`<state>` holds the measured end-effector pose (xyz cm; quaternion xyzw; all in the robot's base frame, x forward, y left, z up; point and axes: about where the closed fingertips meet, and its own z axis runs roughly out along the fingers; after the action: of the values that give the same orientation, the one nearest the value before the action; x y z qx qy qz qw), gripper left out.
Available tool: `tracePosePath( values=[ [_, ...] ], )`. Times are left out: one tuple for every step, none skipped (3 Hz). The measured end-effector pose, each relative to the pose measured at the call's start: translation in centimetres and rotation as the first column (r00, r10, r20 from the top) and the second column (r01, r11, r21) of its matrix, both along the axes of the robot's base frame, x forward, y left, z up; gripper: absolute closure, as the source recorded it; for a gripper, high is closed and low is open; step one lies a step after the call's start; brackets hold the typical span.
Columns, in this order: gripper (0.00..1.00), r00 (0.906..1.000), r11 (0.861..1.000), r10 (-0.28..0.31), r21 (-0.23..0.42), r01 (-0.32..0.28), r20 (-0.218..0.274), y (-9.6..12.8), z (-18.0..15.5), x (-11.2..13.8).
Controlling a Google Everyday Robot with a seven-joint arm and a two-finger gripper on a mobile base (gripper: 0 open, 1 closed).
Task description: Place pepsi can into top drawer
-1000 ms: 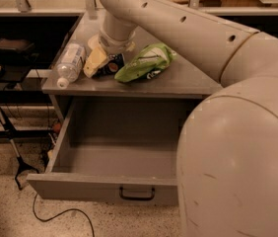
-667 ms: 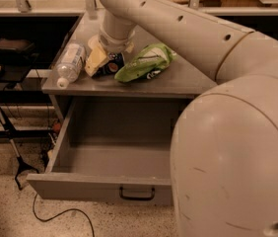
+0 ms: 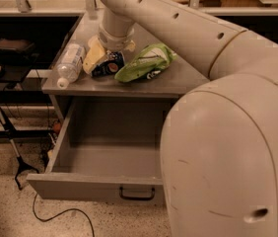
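In the single camera view, the arm (image 3: pixel 178 26) reached in from the right and came down on the far left part of the table (image 3: pixel 191 80). Its end effector (image 3: pixel 109 56) sat right over the can (image 3: pixel 104 68). The can lay tilted on the table, between the bottle (image 3: pixel 70 63) on its left and the chip bag (image 3: pixel 144 63) on its right, and both were close beside it. The end effector was open and had not yet closed on the can.

We judged that the wrist was held steeply downward so it could reach the can in the narrow gap between its two neighbours. The drawer (image 3: pixel 80 186) stood pulled out toward us below the table edge, with its handle (image 3: pixel 136 194) on the near front panel. This left its bare floor open to receive the can from above. The can was not yet in the drawer.

On the can we made out only a round red, white and blue logo against dark blue. No lettering there could be read. The green bag carried dark markings that were also unreadable, and the bottle showed no label we could read.
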<state>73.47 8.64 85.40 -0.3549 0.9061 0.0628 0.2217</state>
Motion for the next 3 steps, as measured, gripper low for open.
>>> tracePosePath(
  values=[
    [0.00, 0.9998, 1.000, -0.015, 0.009, 0.015, -0.014, 0.05, 0.00, -0.05],
    [0.00, 0.9992, 0.999, -0.027, 0.019, 0.027, -0.031, 0.31, -0.05, -0.27],
    [0.00, 0.9983, 0.999, -0.037, 0.028, 0.038, -0.046, 0.69, 0.11, -0.43]
  ],
)
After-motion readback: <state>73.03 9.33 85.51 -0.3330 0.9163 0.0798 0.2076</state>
